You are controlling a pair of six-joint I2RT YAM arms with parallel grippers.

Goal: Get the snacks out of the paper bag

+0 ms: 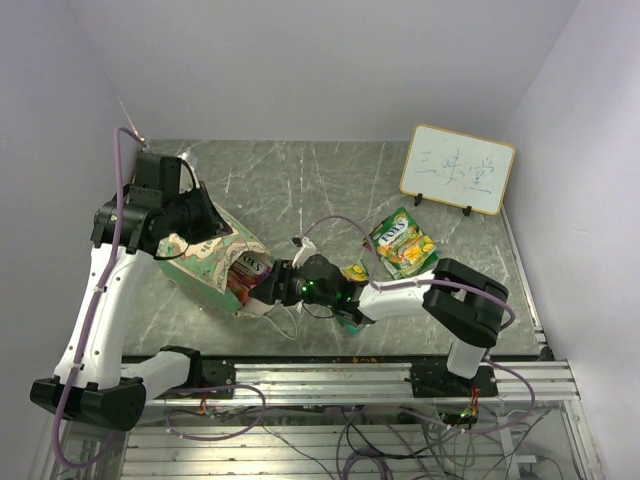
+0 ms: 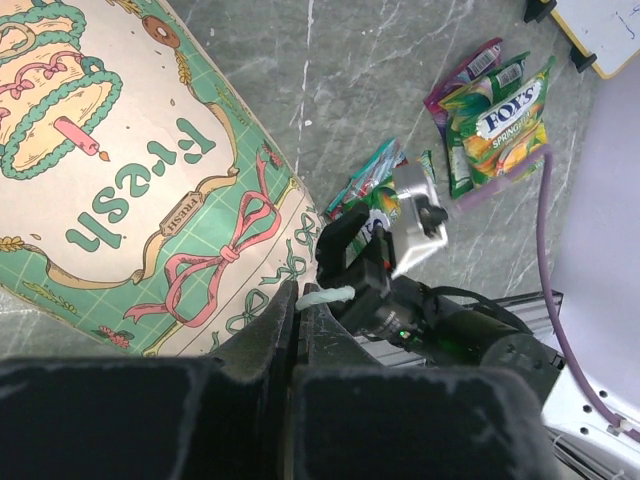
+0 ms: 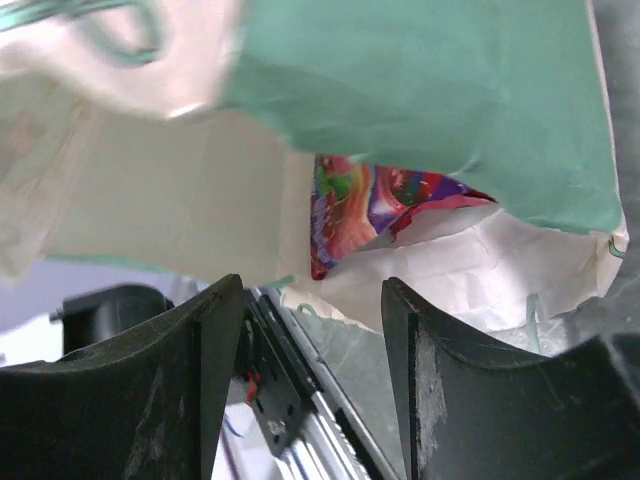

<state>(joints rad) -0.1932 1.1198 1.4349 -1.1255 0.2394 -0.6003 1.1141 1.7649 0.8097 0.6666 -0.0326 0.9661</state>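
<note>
Paper bag [image 2: 150, 200]: matt printed paper, creased; plain cream inside.
Snacks [image 1: 403, 243]: glossy, crinkled plastic film.
Surface [image 1: 300, 190]: smooth, marble-patterned grey, faint sheen.
Right pincer [image 3: 310, 295]: matt black plastic, scuffed.
Rail [image 1: 350, 378]: brushed bare metal.

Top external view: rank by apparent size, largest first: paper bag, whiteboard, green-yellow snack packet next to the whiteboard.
1. whiteboard and paper bag: look about alike. The left arm hides part of the bag, so I'm not ranking these two.
2. green-yellow snack packet: clearly smallest.
</note>
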